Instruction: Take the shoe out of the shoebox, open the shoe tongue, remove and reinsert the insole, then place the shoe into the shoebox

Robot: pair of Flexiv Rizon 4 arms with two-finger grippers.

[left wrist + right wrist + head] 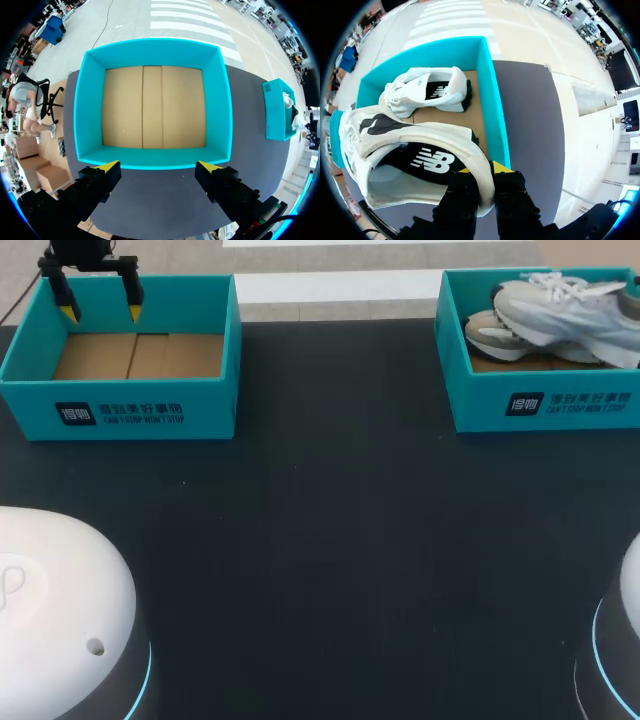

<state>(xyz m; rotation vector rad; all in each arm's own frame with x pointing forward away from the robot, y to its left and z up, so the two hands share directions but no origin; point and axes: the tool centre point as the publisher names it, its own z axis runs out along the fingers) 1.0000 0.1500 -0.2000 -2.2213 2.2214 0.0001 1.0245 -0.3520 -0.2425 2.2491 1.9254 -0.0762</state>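
A teal shoebox point(540, 405) at the table's far right holds two white and grey shoes. The upper shoe point(570, 305) is tilted above the lower shoe point(495, 332). In the right wrist view my right gripper point(482, 172) is shut on the heel collar of that upper shoe point(420, 150), one finger inside the collar and one outside. The second shoe point(427, 92) stands upright on the box's cardboard floor beyond it. My left gripper point(100, 312) hangs open over the back of an empty teal box point(130, 415) at the far left, with nothing between its fingers point(107, 167).
The empty left box point(155, 50) shows a bare cardboard floor, directly ahead of my left gripper point(159, 167). The shoebox point(274, 110) appears small, off to one side of it. Dark table point(330, 540) stretches between the boxes. Both arm bases sit at the near corners.
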